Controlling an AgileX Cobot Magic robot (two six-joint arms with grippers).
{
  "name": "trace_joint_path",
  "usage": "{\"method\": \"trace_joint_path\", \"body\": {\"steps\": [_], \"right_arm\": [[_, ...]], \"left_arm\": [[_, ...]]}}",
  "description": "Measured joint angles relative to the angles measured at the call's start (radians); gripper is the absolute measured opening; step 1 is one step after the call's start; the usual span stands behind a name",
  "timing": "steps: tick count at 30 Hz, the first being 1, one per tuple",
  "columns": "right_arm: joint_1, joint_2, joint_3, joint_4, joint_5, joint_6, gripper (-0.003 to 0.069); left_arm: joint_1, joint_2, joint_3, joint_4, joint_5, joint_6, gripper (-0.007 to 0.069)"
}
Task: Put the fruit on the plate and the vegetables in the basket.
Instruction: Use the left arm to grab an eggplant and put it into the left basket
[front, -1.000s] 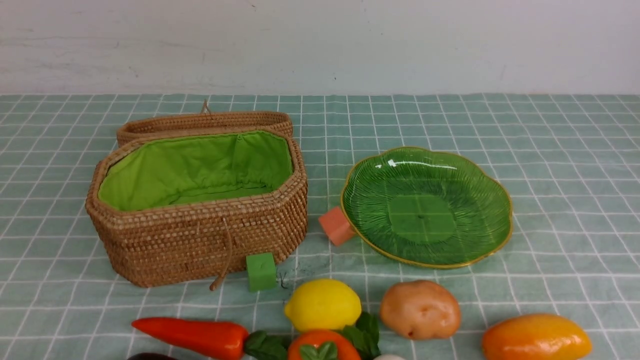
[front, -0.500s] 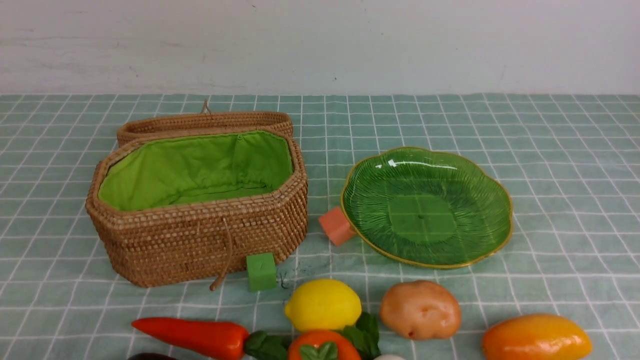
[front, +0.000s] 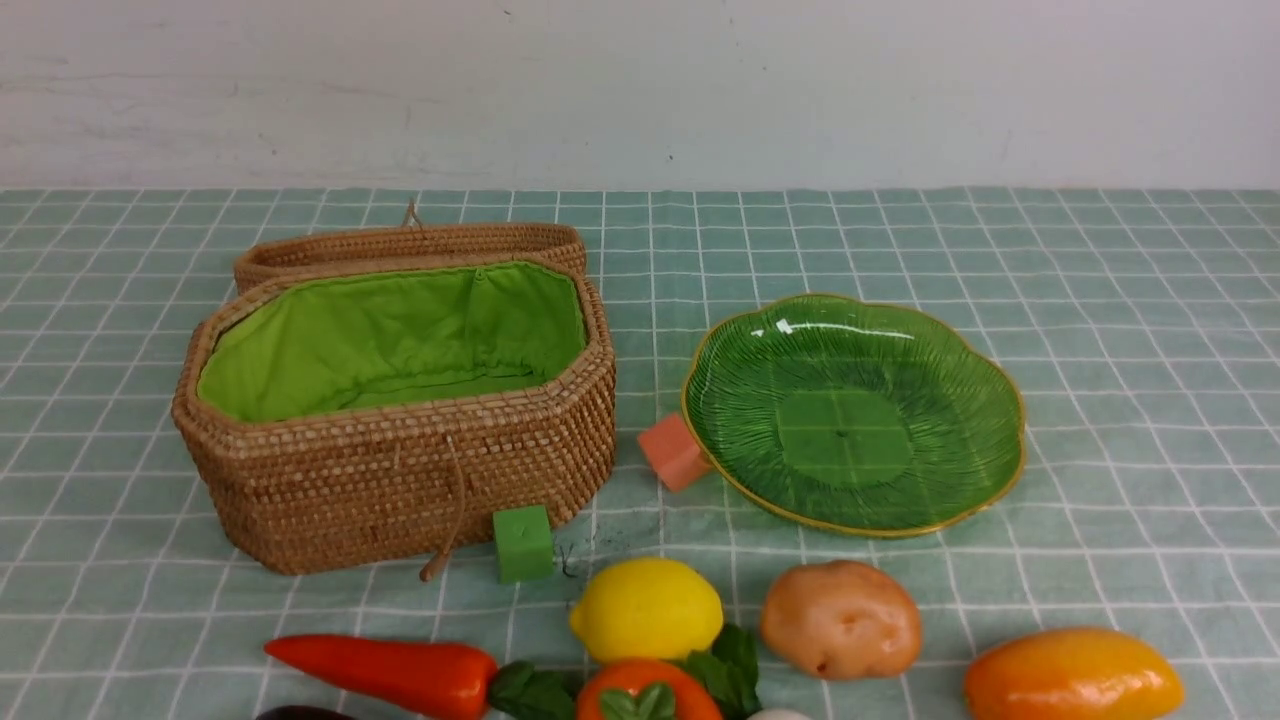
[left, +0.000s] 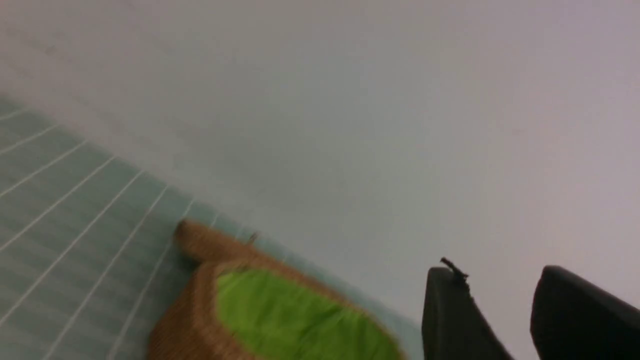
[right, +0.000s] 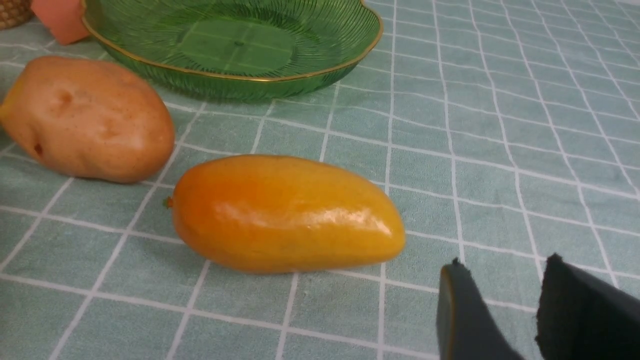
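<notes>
The wicker basket (front: 400, 480) stands open at the left, its green lining bare; the green plate (front: 1000, 470) lies empty at the right. Along the near edge lie the lemon (front: 645, 608), persimmon (front: 645, 695), mango (front: 1072, 675), potato (front: 840, 620), red pepper (front: 385, 672), green leaves (front: 735, 665), a sliver of eggplant (front: 300, 713) and of the white vegetable (front: 778, 715). Neither arm shows in the front view. My right gripper (right: 505, 272) is open and empty, just beside the mango (right: 285, 212), with the potato (right: 87, 117) and plate (right: 345, 62) beyond. My left gripper (left: 500, 277) is open and empty, held high near the basket (left: 195, 295).
A salmon cube (front: 672, 452) leans against the plate's left rim and a green cube (front: 522, 542) sits at the basket's front corner. The basket's lid (front: 410, 243) lies folded back behind it. A checked teal cloth (front: 1150, 330) covers the table up to a pale wall.
</notes>
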Motion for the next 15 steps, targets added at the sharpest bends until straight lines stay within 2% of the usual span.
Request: {"method": "trace_joint_path", "body": {"steps": [1,4,7,10,12,15], "right_arm": [[0.0,0.0,0.0,0.0,0.0,0.0,0.0241],[0.0,0.0,0.0,0.0,0.0,0.0,0.0241],[0.0,0.0,0.0,-0.001,0.0,0.0,0.0241],[0.0,0.0,0.0,-0.001,0.0,0.0,0.0241],[0.0,0.0,0.0,-0.001,0.0,0.0,0.0241],[0.0,0.0,0.0,-0.001,0.0,0.0,0.0241]], "left_arm": [[0.0,0.063,-0.058,0.028,0.146,0.017,0.0239],[0.0,0.182,-0.094,0.091,0.334,0.047,0.0239],[0.0,0.271,-0.095,0.156,0.419,0.055,0.0239],[0.0,0.344,-0.098,0.147,0.449,0.034,0.0239],[0.0,0.436,-0.098,0.038,0.506,0.023,0.0239],[0.0,0.542,-0.098,-0.164,0.576,0.123,0.0239]]}}
